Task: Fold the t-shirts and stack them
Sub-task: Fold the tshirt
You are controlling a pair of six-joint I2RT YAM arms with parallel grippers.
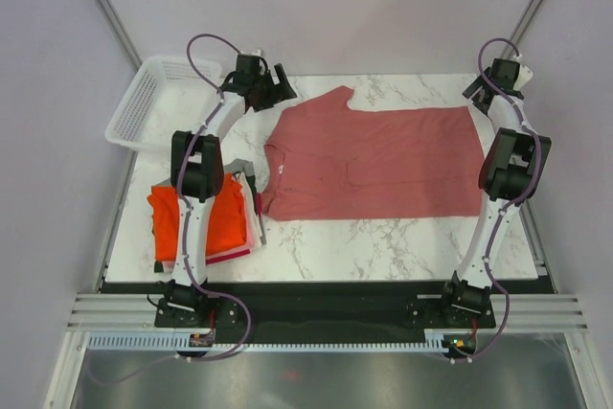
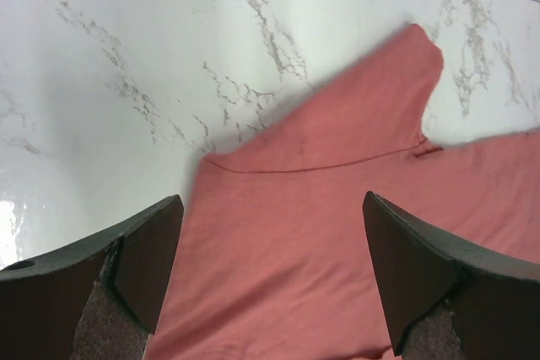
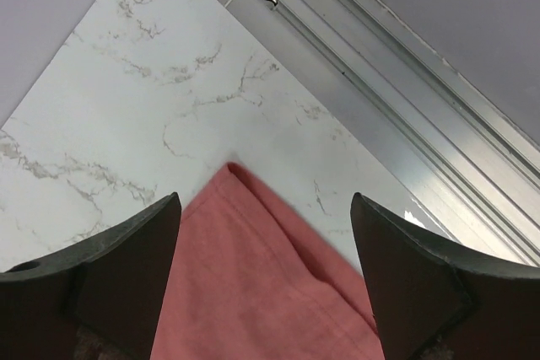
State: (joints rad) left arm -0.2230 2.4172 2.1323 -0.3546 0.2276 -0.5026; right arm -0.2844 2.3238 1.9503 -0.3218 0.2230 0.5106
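Gaping above t-shirt (image 1: pixel 383 165) far edge, left pincer (image 2: pixel 270 208), right pincer (image 3: pixel 264 204)

Left tool (image 2: pixel 272 208), right tool (image 3: pixel 266 204), both agape

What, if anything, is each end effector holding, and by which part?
Nothing is held. The left end effector and right end effector stand open over the pinkish-red t-shirt.

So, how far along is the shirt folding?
Done: a folded stack, orange on top, sits at the near left. In hand: nothing gripped. The pinkish-red t-shirt lies spread out, left gripper open over its shoulder, right gripper open over a far corner. Left: fold it and add it to the stack.
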